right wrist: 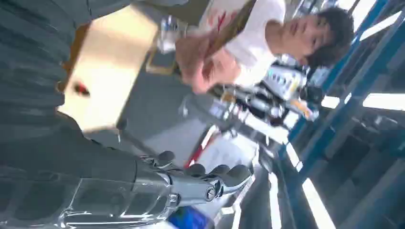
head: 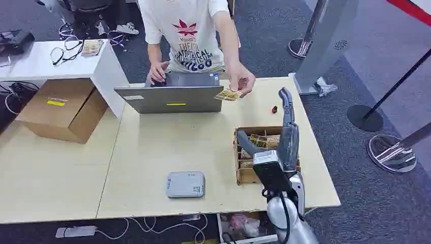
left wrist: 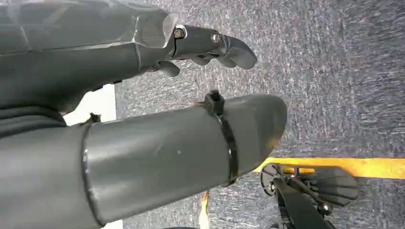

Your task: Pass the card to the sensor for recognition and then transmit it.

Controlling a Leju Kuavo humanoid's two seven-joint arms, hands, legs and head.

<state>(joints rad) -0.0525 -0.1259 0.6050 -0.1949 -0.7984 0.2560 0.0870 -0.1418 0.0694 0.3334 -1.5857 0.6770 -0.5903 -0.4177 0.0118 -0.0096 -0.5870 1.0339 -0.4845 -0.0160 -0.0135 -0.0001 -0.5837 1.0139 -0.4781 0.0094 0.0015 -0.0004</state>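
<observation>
a: where's the card?
b: pinched in a person's hand over the far edge of the bench, just beside the grey laptop.
a: and the right robot hand?
b: raised above the cardboard box of cards near the right edge, fingers stretched out, holding nothing.
a: the left robot hand?
b: seen from its wrist over grey carpet, fingers apart, nothing in it.
a: the sensor?
b: a grey pad lying flat near the front edge, well apart from the card.
</observation>
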